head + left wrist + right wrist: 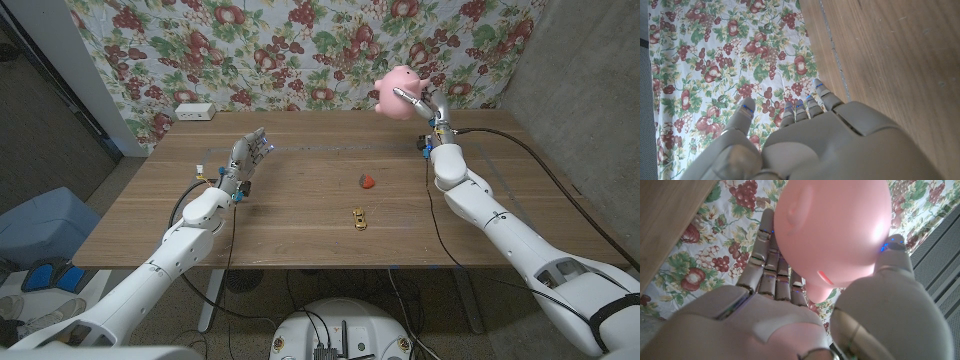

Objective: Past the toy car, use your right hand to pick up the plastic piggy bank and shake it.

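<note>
Fingers (771,255) grip piggy bank (398,92), feet leftward

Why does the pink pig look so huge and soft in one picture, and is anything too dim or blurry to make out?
In the right wrist view the piggy bank sits right at the lens, held by the right robot hand, so it looms large and slightly soft. The head view is evenly lit and sharp; the toy car is just tiny. In the left wrist view the left robot hand is close and a little blurred.
</note>
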{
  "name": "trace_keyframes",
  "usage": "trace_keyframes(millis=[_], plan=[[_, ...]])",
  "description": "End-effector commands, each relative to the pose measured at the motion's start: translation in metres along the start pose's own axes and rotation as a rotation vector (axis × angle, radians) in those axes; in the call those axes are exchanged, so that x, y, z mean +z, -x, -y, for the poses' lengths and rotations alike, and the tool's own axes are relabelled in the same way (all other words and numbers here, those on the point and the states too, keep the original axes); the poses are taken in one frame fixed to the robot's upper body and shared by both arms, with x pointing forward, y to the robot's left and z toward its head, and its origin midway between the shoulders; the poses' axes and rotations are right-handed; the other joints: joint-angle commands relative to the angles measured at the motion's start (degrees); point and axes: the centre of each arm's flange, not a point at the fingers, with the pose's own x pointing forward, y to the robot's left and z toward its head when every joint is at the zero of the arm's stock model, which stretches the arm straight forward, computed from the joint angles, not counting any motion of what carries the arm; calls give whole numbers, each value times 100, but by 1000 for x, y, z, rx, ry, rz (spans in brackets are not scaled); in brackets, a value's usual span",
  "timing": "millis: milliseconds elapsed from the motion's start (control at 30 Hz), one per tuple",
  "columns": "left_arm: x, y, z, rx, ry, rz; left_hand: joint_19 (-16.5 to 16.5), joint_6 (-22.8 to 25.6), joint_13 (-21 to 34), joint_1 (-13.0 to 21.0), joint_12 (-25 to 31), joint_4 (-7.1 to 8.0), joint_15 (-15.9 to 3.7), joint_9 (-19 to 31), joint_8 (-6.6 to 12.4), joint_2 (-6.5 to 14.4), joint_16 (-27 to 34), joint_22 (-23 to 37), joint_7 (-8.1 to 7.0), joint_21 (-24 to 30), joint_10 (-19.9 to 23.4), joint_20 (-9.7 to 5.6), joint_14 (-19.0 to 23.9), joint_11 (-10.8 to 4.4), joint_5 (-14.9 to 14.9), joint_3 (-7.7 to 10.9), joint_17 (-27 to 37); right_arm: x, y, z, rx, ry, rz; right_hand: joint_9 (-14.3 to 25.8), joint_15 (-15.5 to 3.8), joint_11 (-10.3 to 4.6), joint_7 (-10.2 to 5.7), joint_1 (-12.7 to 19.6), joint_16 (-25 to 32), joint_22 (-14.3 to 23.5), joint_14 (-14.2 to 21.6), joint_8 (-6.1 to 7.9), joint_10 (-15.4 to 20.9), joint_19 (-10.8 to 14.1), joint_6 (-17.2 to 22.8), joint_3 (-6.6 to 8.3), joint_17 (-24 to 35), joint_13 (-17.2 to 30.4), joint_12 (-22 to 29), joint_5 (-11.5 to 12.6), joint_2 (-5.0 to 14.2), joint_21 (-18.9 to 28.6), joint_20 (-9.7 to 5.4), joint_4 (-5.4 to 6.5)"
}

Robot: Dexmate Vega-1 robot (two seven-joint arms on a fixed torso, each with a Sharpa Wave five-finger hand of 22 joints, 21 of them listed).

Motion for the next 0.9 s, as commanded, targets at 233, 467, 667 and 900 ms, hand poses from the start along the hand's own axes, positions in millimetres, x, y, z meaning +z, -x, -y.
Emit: trace_keyframes(millis=[233,467,667,900], plan=[[0,0,3,-8,-2,1,55,18,24,-35,14,-3,-75,26,22,210,2,17,20,-20,37,-17,8,-3,9,25,12,3,1,8,64,32,-21,1007,-2369,-1884,-535,1066,1618,0,2578,213,2692,-255,3181,1576,2770,1458,943,2432,1176,91,-173,38],[0,-1,3,-10,-2,0,56,18,24,-31,13,-7,-77,25,22,213,-1,17,15,-20,34,-13,3,-5,10,27,10,9,-7,6,219,112,-55,1006,-2365,-1873,-537,1055,1632,-12,2545,199,2657,-312,3183,1569,2774,1487,942,2448,1166,130,-168,34],[0,-2,3,-9,-2,-2,56,17,24,-33,13,-7,-75,25,21,211,1,18,20,-20,33,-12,6,-3,9,26,11,11,-14,5,320,142,-91,1005,-2364,-1858,-529,1044,1643,-24,2523,185,2658,-349,3184,1565,2772,1455,918,2464,1179,173,-157,40],[0,-3,3,-10,-2,-4,56,13,24,-31,13,-10,-75,25,19,211,0,18,13,-21,33,-13,5,-6,9,27,10,11,-21,3,417,160,-130,1029,-2362,-1828,-506,1037,1665,-38,2497,181,2651,-384,3179,1557,2772,1484,927,2477,1188,231,-134,39]])
